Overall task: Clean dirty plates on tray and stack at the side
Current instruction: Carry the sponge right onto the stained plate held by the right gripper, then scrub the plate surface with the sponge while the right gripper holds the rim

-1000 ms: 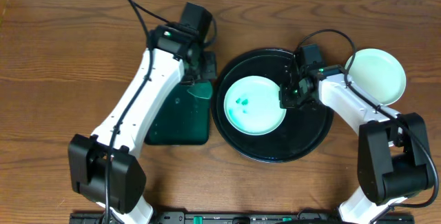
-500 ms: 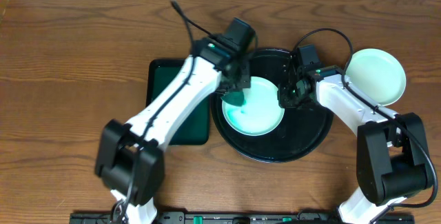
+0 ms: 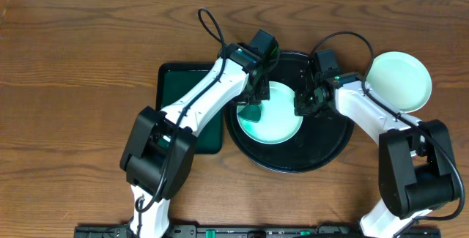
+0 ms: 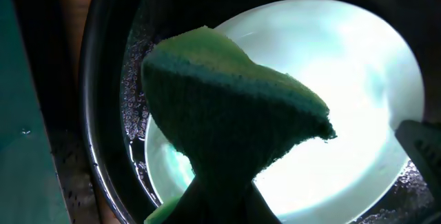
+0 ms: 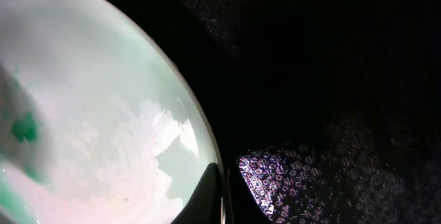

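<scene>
Sponge pinched in left gripper over plate on tray; right gripper closed rim-side

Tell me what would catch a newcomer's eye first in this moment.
The left gripper holds a dark green sponge over the round white plate on the large round glossy black tray, mid-table. The right gripper pinches that plate's right rim. A second white plate sits on the wooden table, right of the tray.
</scene>
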Controlling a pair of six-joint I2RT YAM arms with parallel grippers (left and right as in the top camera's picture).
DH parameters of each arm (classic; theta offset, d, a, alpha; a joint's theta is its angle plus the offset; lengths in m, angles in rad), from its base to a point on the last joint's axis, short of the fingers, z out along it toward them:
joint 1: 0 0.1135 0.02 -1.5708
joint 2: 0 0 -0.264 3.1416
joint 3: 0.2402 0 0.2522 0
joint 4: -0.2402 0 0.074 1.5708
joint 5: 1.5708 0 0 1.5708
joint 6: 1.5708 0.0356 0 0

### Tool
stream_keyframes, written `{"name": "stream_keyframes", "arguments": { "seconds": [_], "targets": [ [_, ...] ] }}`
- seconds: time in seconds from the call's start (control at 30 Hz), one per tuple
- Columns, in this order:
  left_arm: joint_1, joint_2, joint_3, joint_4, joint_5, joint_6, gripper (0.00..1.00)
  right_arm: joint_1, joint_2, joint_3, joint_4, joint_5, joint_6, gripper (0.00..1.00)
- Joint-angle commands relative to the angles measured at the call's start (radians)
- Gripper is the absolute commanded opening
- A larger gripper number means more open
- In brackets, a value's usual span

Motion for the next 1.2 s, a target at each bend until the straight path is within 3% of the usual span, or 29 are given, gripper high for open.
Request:
{"name": "stream_keyframes", "arguments": {
  "seconds": [0.0, 0.53, 0.77, 0.97, 1.17],
  "targets": [
    [0.003, 0.023, 0.021, 0.0, -0.008, -0.007, 0.07, 0.004, -0.008, -0.014, 0.0, 0.006, 0.005, 0.01],
    [-0.008, 0.18, 0.021, 0.015, -0.052, 0.005, 0.07, 0.004, -0.008, -0.014, 0.005, 0.006, 0.004, 0.01],
    [-0.039, 0.22, 0.021, 0.04, 0.156, 0.127, 0.07, 0.004, -0.008, -0.014, 0.005, 0.007, 0.004, 0.01],
    [-0.064, 0.22, 0.021, 0.055, 0.188, 0.129, 0.07, 0.004, -0.008, -0.014, 0.005, 0.007, 0.004, 0.01],
    [-0.072, 0.22, 0.021, 0.088, 0.347, 0.133, 0.07, 0.004, -0.008, -0.014, 0.008, 0.006, 0.004, 0.01]
  ]
}}
